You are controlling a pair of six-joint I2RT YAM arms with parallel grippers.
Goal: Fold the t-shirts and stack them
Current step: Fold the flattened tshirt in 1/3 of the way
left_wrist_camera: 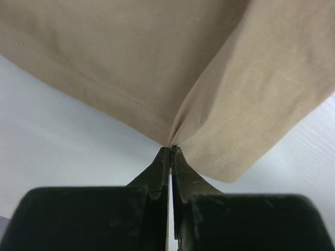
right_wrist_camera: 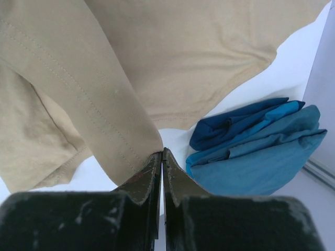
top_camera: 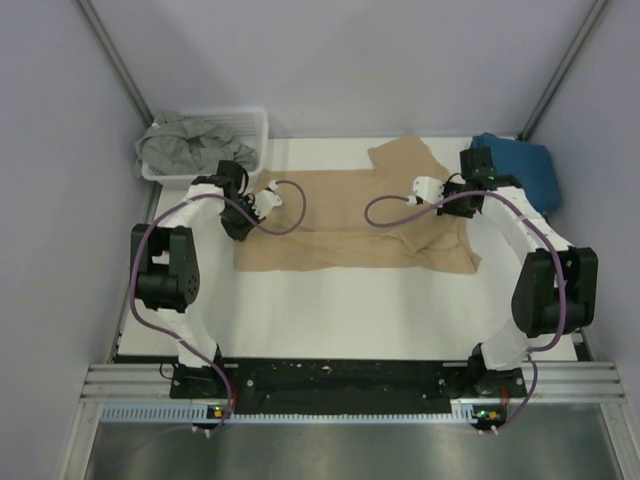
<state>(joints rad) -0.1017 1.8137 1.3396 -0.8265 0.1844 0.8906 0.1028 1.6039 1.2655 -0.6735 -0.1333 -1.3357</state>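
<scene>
The left gripper (left_wrist_camera: 170, 149) has its jaws pressed together on a pinch of the tan t-shirt (top_camera: 350, 228). In the left wrist view the cloth gathers into a crease just above the fingertips, near the stitched hem. The right gripper (right_wrist_camera: 161, 152) is likewise closed tight, and a hemmed band of the same tan cloth runs down from the upper left of the right wrist view into its tips. From the top external view the tan t-shirt lies spread across the middle of the white table (top_camera: 350, 320), with one part reaching up toward the top centre. The left gripper is at the shirt's left edge and the right gripper near its upper right. The teal-blue t-shirt (top_camera: 520, 168) sits folded at the upper right of the frame, just beside the right arm. The grey-green t-shirt (top_camera: 185, 143) is heaped in the white basket (top_camera: 256, 116) at the upper left.
</scene>
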